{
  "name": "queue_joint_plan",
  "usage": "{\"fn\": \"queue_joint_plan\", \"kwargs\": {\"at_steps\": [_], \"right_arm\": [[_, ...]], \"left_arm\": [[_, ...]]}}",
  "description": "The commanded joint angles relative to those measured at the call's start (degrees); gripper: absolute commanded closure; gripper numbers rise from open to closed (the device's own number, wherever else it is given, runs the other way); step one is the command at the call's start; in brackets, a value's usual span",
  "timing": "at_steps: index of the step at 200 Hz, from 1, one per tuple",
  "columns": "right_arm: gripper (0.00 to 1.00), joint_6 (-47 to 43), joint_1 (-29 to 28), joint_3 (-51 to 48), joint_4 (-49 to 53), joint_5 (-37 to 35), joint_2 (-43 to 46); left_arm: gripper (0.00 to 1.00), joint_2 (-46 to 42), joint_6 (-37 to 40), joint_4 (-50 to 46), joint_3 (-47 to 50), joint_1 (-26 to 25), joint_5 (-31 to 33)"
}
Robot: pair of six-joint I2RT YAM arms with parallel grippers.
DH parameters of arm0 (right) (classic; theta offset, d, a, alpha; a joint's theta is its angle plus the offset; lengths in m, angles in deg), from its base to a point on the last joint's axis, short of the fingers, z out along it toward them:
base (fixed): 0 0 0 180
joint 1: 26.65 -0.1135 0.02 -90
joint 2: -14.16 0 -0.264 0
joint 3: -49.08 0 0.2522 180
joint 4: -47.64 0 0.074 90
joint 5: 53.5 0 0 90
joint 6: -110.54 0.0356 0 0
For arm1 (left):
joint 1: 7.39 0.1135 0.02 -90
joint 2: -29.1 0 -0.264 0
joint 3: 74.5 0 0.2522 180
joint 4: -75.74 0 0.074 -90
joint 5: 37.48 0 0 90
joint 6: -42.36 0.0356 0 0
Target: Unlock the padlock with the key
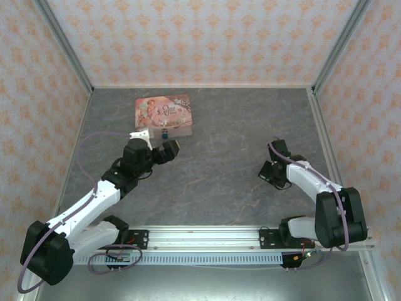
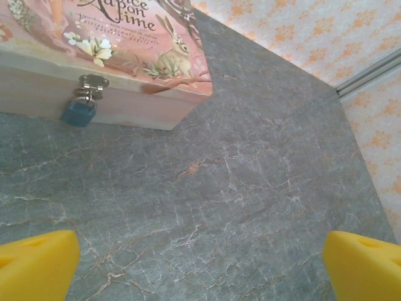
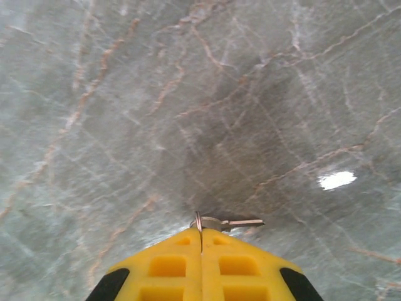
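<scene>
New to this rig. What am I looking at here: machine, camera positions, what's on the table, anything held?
Two robot arms are bolted at the near edge of a grey stone-patterned table. The wide picture comes from a fixed camera above and behind them. The other two come from a camera on each wrist, with that arm's yellow fingers at the bottom edge. On the table sits a pink-lidded wooden box, and a tiny blue padlock hangs from its front clasp. The left gripper is open and empty, facing the box from a short way off. The right gripper is shut on a small metal key, pointing down at bare table well away from the box.
</scene>
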Motion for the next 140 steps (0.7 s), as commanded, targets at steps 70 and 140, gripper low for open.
{"fn": "queue_joint_plan", "kwargs": {"at_steps": [70, 140], "right_arm": [[1.0, 16.51, -0.94, 4.98, -11.68, 16.44, 14.06], [1.0, 15.72, -5.29, 21.36, -8.04, 23.78, 11.84]], "left_arm": [[0.04, -1.09, 7.6, 16.97, 1.34, -3.27, -11.27], [0.16, 8.2, 17.17, 23.68, -5.51, -11.75, -17.91]]}}
